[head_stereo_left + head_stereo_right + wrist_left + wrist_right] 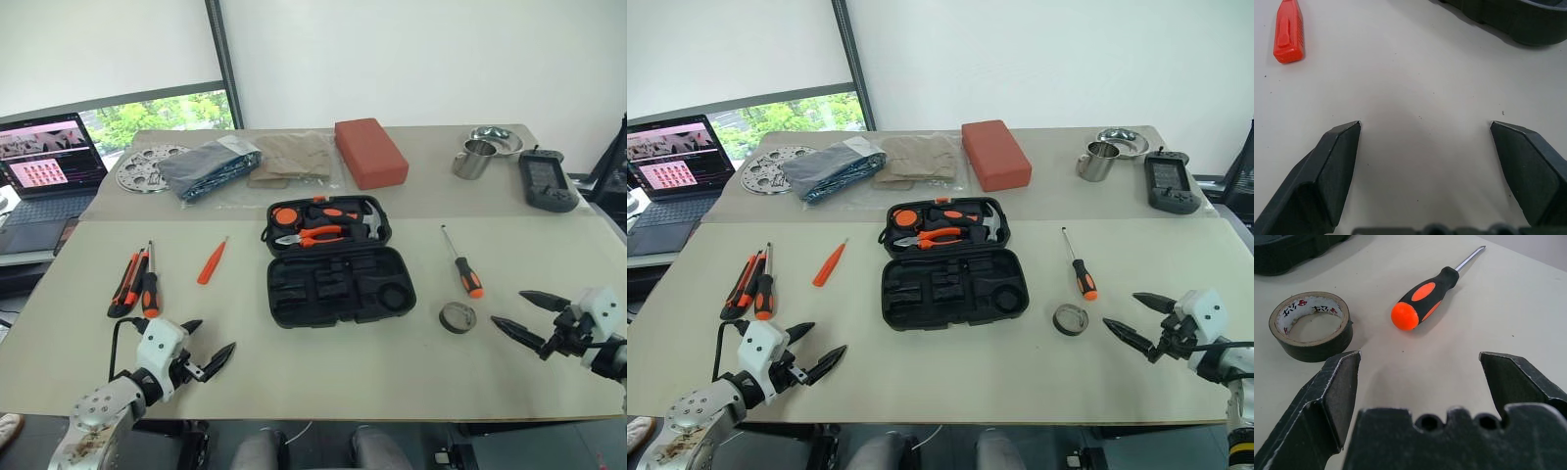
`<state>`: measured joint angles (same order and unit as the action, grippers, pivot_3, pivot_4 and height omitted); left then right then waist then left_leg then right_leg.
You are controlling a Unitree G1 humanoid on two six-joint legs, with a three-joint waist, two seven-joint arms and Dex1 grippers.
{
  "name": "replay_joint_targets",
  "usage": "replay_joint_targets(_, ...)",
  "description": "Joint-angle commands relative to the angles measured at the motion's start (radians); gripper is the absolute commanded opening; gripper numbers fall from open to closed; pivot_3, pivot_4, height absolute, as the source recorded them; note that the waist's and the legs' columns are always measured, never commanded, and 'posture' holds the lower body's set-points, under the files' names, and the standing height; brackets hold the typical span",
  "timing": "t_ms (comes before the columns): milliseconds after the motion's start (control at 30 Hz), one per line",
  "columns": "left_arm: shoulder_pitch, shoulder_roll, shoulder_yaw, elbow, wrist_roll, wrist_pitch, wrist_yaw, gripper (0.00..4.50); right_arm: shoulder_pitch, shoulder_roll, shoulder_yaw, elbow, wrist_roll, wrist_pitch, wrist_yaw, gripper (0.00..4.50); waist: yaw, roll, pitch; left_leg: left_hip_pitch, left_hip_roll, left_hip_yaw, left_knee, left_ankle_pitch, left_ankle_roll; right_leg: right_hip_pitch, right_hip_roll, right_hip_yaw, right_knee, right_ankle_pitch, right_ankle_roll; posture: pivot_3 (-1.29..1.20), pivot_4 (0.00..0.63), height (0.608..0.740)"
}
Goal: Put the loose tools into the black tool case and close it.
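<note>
Small round grey tape roll (458, 316) is seen flat on the table (323, 377), right of the open black moulded-plastic tool case (340, 285). Right gripper (518, 317), fingers wide and empty, is nearer; left gripper (206, 348) likewise wide.

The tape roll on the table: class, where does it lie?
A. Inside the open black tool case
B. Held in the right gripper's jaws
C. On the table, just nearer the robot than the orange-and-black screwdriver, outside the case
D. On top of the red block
C: the tape roll rests on the bare table beside the screwdriver, to the right of the open black tool case, held by neither gripper.
</note>
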<state>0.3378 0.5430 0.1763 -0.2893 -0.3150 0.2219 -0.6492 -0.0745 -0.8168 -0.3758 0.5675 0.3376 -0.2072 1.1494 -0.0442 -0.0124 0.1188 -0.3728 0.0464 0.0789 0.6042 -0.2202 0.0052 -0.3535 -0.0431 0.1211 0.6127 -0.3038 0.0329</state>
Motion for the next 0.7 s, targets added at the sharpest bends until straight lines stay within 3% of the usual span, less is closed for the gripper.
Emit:
replay_joint_targets(33, -0.01, -0.008, 0.005, -0.024, -0.003, -0.016, 0.003, 4.5, -0.026, -0.029, -0.016, -0.036, 0.029, 0.026, 0.015, 4.48, 0.0, 0.0, 0.0, 0.0, 0.0, 0.0, 0.0, 0.0, 0.0, 0.0, 0.0, 0.0, 0.0, 0.0, 0.0, 0.0, 0.15, 0.74)
replay_joint_targets(267, -0.04, -0.026, -0.013, 0.01, 0.006, -0.042, -0.015, 4.5, 0.011, -0.033, -0.028, -0.083, 0.041, 0.048, 0.051, 4.48, 0.002, 0.0, 0.0, 0.0, 0.0, 0.0, 0.0, 0.0, 0.0, 0.0, 0.0, 0.0, 0.0, 0.0, 0.0, 0.0, 0.15, 0.74)
replay_joint_targets(700, -0.142, 0.005, -0.029, 0.17, 0.018, -0.118, -0.106, 4.5, 0.274, 0.021, -0.098, -0.344, 0.107, 0.083, -0.009, 4.48, 0.004, 0.0, 0.0, 0.0, 0.0, -0.001, 0.001, -0.001, 0.0, 0.0, 0.0, -0.002, 0.001, 0.0, 0.0, 0.0, 0.15, 0.74)
